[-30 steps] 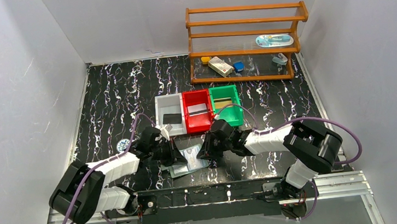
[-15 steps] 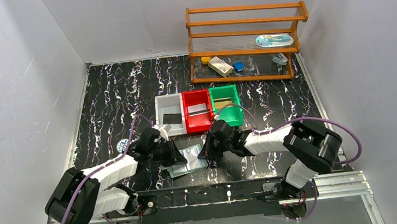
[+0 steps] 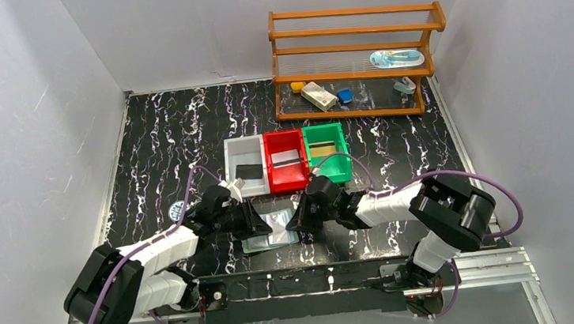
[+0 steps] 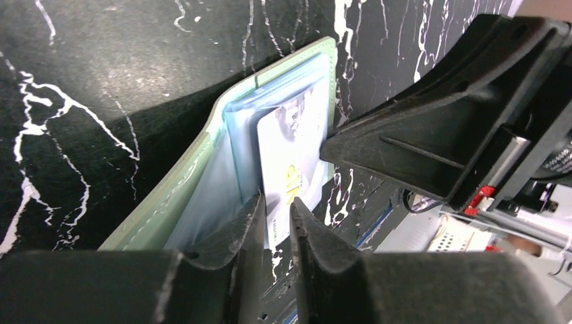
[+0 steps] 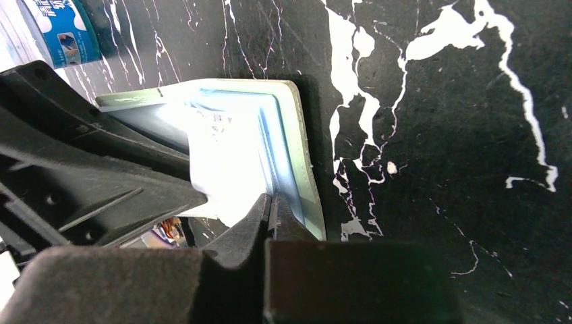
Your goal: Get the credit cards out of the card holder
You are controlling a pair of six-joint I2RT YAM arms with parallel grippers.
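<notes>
Top external: card holder (image 3: 274, 239) lies open on the tabletop (image 3: 170, 133), mid near edge, between the two tools and just in front of three bins in a row. White bin (image 3: 230, 167) holds a black card (image 3: 248, 171). Red bin (image 3: 287, 184) holds a silver-grey card (image 3: 286, 159). Green bin (image 3: 342, 153) holds a gold card (image 3: 322, 150).

Left wrist: left tool (image 4: 275, 202) has its jaws slightly parted, with the near edge of a pale printed card (image 4: 291, 145) in the gap. The card sits partly inside a clear bluish pocket (image 4: 236, 135).

Right wrist: right tool (image 5: 272, 202) is closed, pinching the holder's pocket edge.

Round tin (image 3: 178, 210) sits toward the tabletop's left edge.
</notes>
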